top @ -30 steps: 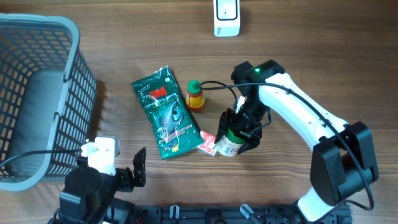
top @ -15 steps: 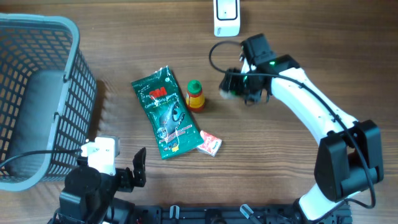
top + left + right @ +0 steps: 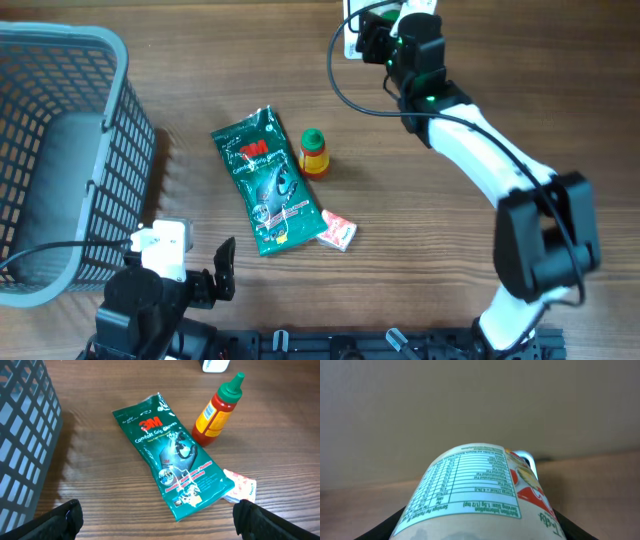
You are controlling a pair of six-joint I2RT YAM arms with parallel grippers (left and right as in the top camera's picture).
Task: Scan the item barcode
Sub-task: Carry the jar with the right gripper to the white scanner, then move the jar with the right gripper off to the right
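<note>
Evidently the right gripper (image 3: 380, 35) held the labelled tub (image 3: 475, 490) between jaws set roughly two-thirds apart, the width the tub's body demanded. It hung well beyond the far end of the green glove packet (image 3: 268, 180), right at the white scanner (image 3: 350, 42), presumably so that its label faced the reader. The left gripper (image 3: 160, 525) waited on the packet's near side, jaws spread as wide as they go and holding nothing, probably parked out of the way. A sauce bottle (image 3: 314, 153) stood just beside the packet, a small red-and-white sachet (image 3: 338, 230) lay touching its near corner, and the basket (image 3: 120, 150) sat well off to its other side, cut by the frame.

From overhead the arm covered most of the scanner and much of the tub. The wrist view showed only a nutrition table and part of the red-and-white front label; no barcode was visible, so I could not tell which way it was turned.
</note>
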